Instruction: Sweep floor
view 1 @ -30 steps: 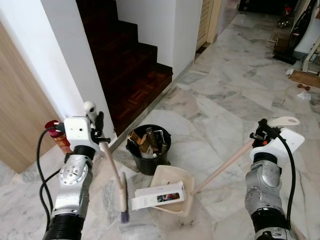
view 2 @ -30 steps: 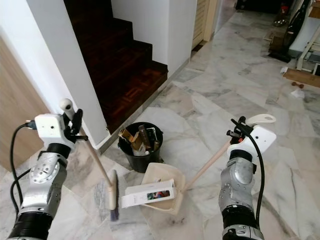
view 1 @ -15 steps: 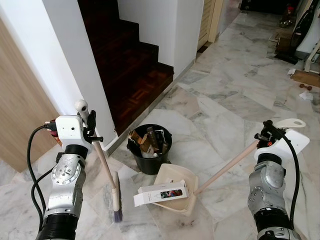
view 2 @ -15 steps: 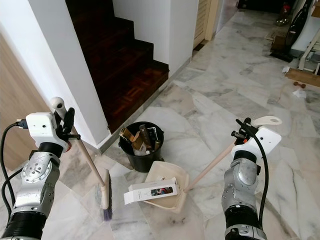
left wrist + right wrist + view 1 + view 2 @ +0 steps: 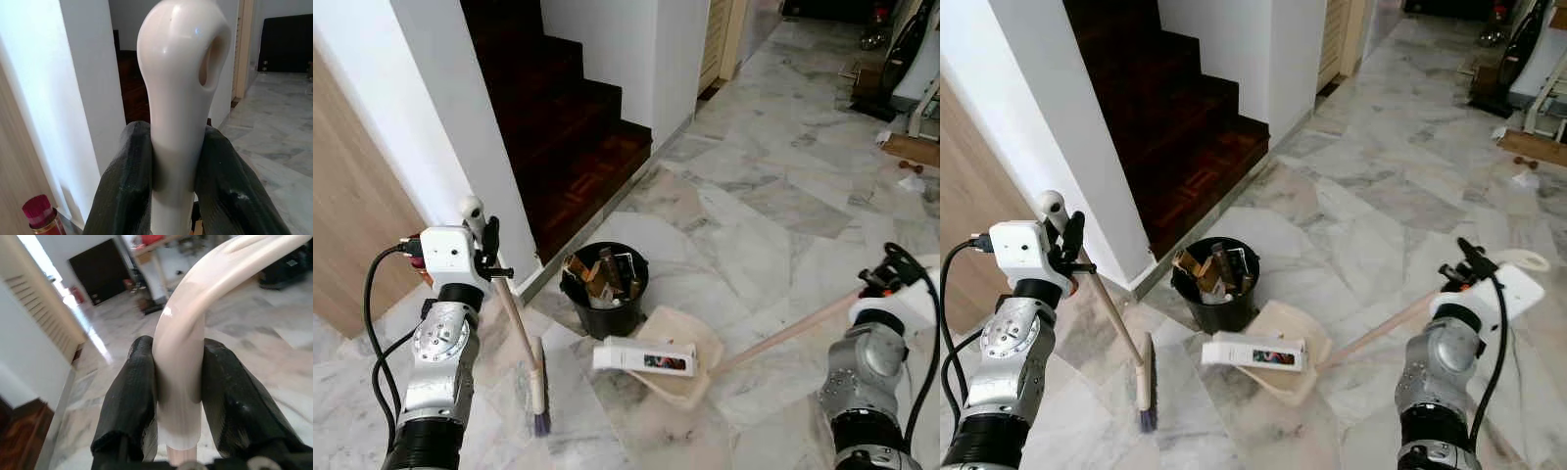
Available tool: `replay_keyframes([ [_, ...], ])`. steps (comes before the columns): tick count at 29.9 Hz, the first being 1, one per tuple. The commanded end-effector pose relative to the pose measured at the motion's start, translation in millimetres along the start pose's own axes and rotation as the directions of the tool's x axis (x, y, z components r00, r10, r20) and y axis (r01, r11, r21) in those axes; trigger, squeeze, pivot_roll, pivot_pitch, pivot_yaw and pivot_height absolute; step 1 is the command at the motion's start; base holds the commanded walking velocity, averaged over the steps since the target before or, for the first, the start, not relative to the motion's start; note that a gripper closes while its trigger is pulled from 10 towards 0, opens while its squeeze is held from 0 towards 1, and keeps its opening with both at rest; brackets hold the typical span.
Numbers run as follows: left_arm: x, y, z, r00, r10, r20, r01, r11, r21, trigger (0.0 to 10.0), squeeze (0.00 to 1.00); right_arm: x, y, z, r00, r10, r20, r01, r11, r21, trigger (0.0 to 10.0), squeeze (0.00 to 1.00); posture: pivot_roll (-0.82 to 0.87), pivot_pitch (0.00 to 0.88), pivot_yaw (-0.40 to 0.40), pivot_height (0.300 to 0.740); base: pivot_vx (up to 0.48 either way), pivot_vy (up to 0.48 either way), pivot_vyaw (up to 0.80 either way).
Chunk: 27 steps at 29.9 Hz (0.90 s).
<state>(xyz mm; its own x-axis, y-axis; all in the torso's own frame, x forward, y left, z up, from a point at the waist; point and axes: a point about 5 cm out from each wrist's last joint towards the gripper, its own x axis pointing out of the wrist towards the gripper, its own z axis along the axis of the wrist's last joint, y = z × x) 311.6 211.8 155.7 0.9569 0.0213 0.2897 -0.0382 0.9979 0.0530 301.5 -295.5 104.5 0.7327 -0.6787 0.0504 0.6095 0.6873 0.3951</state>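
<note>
Here, both claws clamp smooth cream plastic handles [image 5: 178,122].

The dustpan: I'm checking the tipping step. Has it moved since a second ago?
Yes. The dustpan has swung to the robot's right, away from the broom, still beside the black bin.

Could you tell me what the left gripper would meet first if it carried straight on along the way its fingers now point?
The left gripper, shut on the broom handle, points toward the white wall corner beside the dark staircase. That wall looks likely to come first, though depth is hard to judge.
</note>
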Motion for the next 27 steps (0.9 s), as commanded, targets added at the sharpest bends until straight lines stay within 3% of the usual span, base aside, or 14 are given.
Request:
replay_keyframes([
  [1,3.1,4.8,10,0.999,0.008,0.053,-0.009,1.0,0.017,10.0,0.0,6.0,-0.6,9,0.998,-0.058,0.027,0.055,0.995,0.085,10.0,0.0,0.07,0.056,0.052,0.74,0.0,0.0,0.0],
  [4,2.8,4.9,10,0.998,0.007,0.055,-0.008,1.0,0.018,10.0,0.0,7.4,-9.0,11,0.992,-0.121,0.034,0.116,0.987,0.11,10.0,0.0,0.07,0.047,0.051,0.74,0.0,0.0,0.0],
  [11,3.4,3.0,10,0.998,0.001,0.056,-0.002,1.0,0.015,10.0,0.0,12.1,-13.4,19,0.988,-0.14,0.067,0.132,0.985,0.108,10.0,0.0,0.06,0.035,0.051,0.74,0.0,0.0,0.0],
  [20,3.6,1.2,9,0.999,-0.002,0.054,0.002,1.0,0.009,10.0,0.0,13.8,-10.4,22,0.998,-0.004,0.063,-0.004,0.992,0.13,10.0,0.0,0.06,0.052,0.055,0.74,0.0,0.0,0.0],
  [24,2.7,1.3,8,0.999,-0.004,0.05,0.003,1.0,0.009,10.0,0.0,11.9,-19.1,24,0.997,-0.019,0.08,0.009,0.993,0.119,10.0,0.0,0.05,0.054,0.058,0.74,0.0,0.0,0.0],
  [27,3.8,1.5,9,0.999,-0.005,0.049,0.005,1.0,0.009,10.0,0.0,12.5,-26.1,27,0.995,-0.042,0.085,0.028,0.986,0.164,10.0,0.0,0.05,0.059,0.062,0.74,0.0,0.0,0.0],
])
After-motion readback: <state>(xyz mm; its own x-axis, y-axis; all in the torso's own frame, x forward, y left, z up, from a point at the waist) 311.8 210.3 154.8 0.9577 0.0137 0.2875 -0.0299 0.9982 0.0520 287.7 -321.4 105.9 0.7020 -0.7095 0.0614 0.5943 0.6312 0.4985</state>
